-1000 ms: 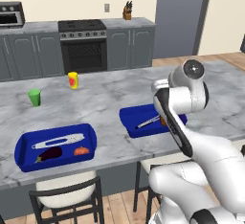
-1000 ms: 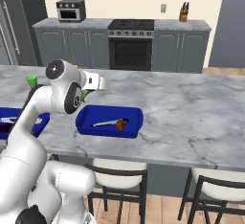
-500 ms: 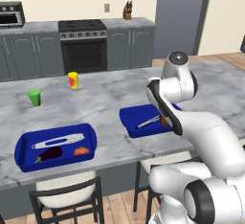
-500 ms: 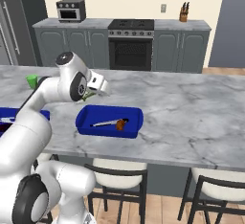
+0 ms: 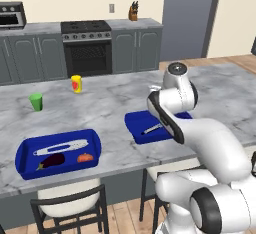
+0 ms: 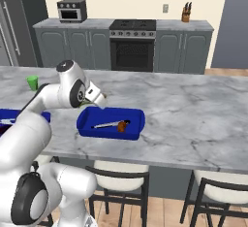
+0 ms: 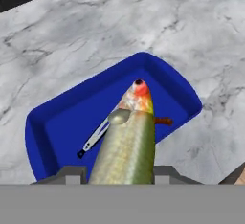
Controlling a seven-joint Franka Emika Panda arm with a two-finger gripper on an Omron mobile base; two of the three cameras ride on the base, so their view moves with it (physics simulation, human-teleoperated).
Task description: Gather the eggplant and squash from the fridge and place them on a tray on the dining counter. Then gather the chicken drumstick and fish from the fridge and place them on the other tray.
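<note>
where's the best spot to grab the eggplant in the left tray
Grip the eggplant across its fat dark middle, coming straight down from above. It lies flat on its side in the blue tray, long axis roughly along the tray, so the fingers should likely close across its short width. A white utensil lies just behind it and a small orange item beside it, so keep the fingers narrow.

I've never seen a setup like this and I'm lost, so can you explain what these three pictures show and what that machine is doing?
It is a simulated kitchen. The white machine is a robot arm on a driving base. Two pictures come from cameras on the base, behind the arm to its left and right. The third looks along the gripper, which holds a fish above a blue tray on the marble counter. That tray holds a chicken drumstick and a knife-like utensil. Another blue tray holds an eggplant.
</note>
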